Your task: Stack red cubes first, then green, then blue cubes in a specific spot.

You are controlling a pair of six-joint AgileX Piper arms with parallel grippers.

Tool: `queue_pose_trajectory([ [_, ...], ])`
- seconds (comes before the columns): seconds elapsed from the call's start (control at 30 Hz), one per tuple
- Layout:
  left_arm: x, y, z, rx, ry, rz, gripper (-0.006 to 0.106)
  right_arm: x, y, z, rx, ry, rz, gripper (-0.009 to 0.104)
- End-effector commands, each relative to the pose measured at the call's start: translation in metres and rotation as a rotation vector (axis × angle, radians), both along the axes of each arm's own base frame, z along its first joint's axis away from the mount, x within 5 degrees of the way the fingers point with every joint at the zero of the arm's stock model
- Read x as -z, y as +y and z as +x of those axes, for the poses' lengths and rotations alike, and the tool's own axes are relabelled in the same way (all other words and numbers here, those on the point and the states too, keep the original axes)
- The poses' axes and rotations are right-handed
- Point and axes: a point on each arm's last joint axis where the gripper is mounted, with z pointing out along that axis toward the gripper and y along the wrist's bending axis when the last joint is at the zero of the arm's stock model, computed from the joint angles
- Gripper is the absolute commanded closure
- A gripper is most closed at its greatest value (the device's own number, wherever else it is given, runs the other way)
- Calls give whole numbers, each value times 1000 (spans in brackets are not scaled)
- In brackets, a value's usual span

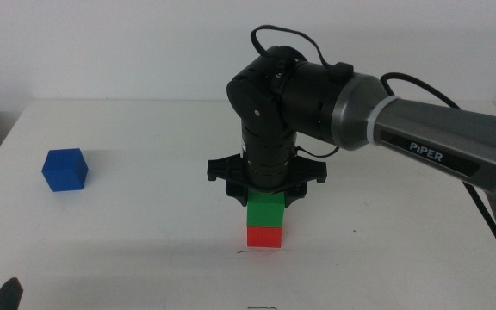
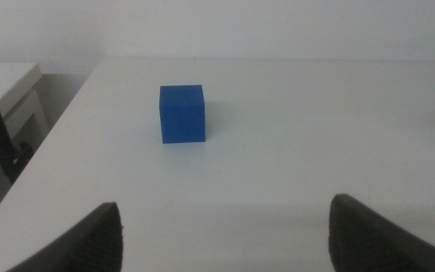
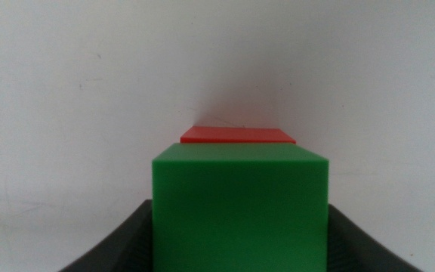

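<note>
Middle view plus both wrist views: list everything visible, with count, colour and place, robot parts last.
green cube: one, green, on the red cube, between the right gripper's jaws
red cube: one, red, bottom of the stack, at the dark mark
dark mark: one, thin, on the table at the stack's base
blue cube: one, blue, alone at table left
table: one, white
right gripper: shut on the green cube
left gripper: open, facing the blue cube

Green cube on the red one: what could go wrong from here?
1. The right pincer grips the green cube atop the red cube; in the middle view green lines up with red, but release may leave it offset or tip it.
2. Opening or lifting unevenly could drag the green cube off.
3. The blue cube goes on top later; any offset would compound.
</note>
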Motion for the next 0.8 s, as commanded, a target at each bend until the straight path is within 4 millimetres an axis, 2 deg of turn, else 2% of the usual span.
queue_pose_trajectory([
  [0.0, -9, -1, -1, 10, -106, -20, 7, -32, -3, -1, -6, -84, 46, 96],
  [0.3, -9, -1, -1, 10, -106, -20, 7, -28, -3, 0, 10, -78, 45, 94],
  [0.33, -9, -1, -1, 10, -106, -20, 7, -28, -3, 0, 10, -78, 45, 88],
  [0.37, -9, -1, -1, 10, -106, -20, 7, -28, -3, 0, 14, -79, 49, 59],
  [0.4, -9, -1, -1, 10, -106, -20, 7, -28, -3, 0, 14, -81, 49, 52],
  [0.6, -9, -1, -1, 10, -106, -20, 7, -37, -4, 0, 23, -118, 70, 19],
  [0.73, -9, -1, -1, 10, -106, -20, 7, -68, -15, -10, 9, -154, 92, 9],
  [0.77, -9, -1, -1, 10, -106, -20, 7, -90, -28, -22, -27, -162, 71, 7],
])
